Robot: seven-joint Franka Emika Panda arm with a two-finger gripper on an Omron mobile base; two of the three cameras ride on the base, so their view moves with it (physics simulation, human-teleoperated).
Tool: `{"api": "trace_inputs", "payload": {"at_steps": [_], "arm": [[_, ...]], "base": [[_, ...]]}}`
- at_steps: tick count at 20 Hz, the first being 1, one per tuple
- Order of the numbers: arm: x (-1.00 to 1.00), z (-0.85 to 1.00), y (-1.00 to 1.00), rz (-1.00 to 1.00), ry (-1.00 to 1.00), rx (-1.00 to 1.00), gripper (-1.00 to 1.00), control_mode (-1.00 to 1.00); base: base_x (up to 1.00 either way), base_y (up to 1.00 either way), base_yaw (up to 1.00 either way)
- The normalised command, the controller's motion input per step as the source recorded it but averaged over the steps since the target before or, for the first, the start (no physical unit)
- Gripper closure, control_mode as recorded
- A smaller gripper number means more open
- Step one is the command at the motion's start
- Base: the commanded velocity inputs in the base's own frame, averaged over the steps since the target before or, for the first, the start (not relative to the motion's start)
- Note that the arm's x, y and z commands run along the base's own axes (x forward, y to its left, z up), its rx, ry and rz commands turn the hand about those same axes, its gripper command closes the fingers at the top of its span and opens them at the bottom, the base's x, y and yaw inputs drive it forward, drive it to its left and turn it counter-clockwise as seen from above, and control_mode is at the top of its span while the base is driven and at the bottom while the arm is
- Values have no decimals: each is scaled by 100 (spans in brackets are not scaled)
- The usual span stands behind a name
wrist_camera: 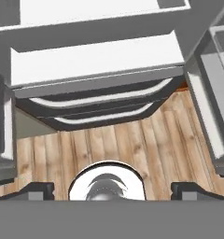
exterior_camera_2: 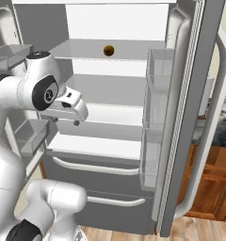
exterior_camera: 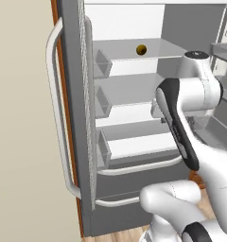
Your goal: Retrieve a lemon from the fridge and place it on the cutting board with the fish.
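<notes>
The fridge (exterior_camera: 134, 94) stands open; the lemon (exterior_camera: 141, 49) sits near the shelf's front, tiny; the gripper (wrist_camera: 112, 189), fingers spread, holds nothing.

Counts in the open fridge (exterior_camera_2: 49, 21)
One lemon (exterior_camera_2: 108, 50) on the top shelf, two lower drawers (exterior_camera_2: 96, 181) (each with a white handle), two open doors (exterior_camera_2: 190, 117), and three clear bins (exterior_camera: 102, 108) on the left door.

Lemon (exterior_camera: 141, 49) lies on fridge's upper shelf (exterior_camera: 129, 51)
</notes>
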Motion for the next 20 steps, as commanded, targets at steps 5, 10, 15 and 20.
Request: {"api": "trace_inputs", "payload": {"at_steps": [5, 10, 15, 20], "arm": [[-50, -25, -3, 15, 1, -21, -100, -100], [-1, -3, -1, 0, 2, 0, -100, -100], [0, -22, 0, 0, 0, 9, -100, -100], [-3, 0, 8, 0, 7, 20, -100, -100]], "base": [[0, 0, 0], [0, 0, 0], [0, 0, 0], [0, 0, 0]]}}
